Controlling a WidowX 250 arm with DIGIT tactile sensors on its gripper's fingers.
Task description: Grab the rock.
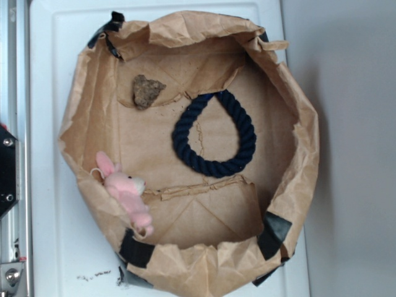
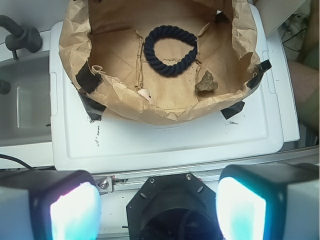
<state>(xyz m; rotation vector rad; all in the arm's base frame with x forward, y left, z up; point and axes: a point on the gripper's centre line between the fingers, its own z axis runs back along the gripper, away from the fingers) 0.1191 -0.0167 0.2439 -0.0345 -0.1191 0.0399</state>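
White tabletop (image 1: 55, 247) fills the overhead view, carrying a crumpled brown paper basket (image 1: 297, 185) whose rim is patched with strips of black tape (image 1: 273, 234). Nothing of the job appears done: the rock lies untouched on the paper floor, and the whole approach, descent and grasp are judged to be ahead.

Inside the basket, largest first, a dark blue rope ring (image 1: 213, 133) sits near the middle of the floor, drawn to a teardrop point toward 12 o'clock. A pink plush bunny (image 1: 127, 192) leans on the wall at about 8 o'clock, its ears up against it. The rock (image 1: 146, 91) rests at about 11 o'clock, close under the wall, well apart from the bunny and just clear of the ring, beside a torn flap of paper.

Seen from the wrist camera, the tool (image 2: 157, 207) hangs outside the basket, over the near edge of the tabletop, its two pale pads (image 2: 75, 212) standing wide apart with nothing between them. From there the rock (image 2: 206, 82) lies beyond the near paper wall, toward 1 o'clock.

The rock is small, grey-brown and speckled, rough-faced, roughly triangular with one blunt corner. It looks hard and uneven, likely to offer the pads few flat faces.
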